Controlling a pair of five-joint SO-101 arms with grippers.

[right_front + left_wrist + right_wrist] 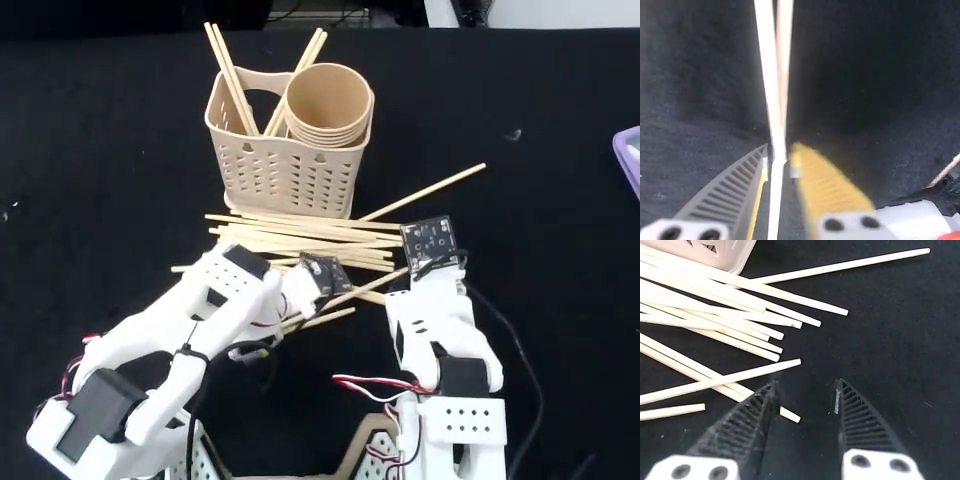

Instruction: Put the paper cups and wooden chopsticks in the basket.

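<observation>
A beige basket [250, 165] stands at the back with a stack of paper cups [328, 100] and a few wooden chopsticks [228, 70] inside it. Several more chopsticks [310, 238] lie in a loose pile on the black table just in front of the basket. My left gripper [322, 278] is at the pile's near edge, slightly open around two chopsticks [775, 75] that run out straight from between its fingers [777, 150]. My right gripper [805, 385] hovers open over bare table beside the pile [715, 315], holding nothing.
One chopstick [430, 190] lies slanted out to the right of the pile. A purple object [630, 155] sits at the table's right edge. The basket's corner [725, 252] lies beyond the pile in the right wrist view.
</observation>
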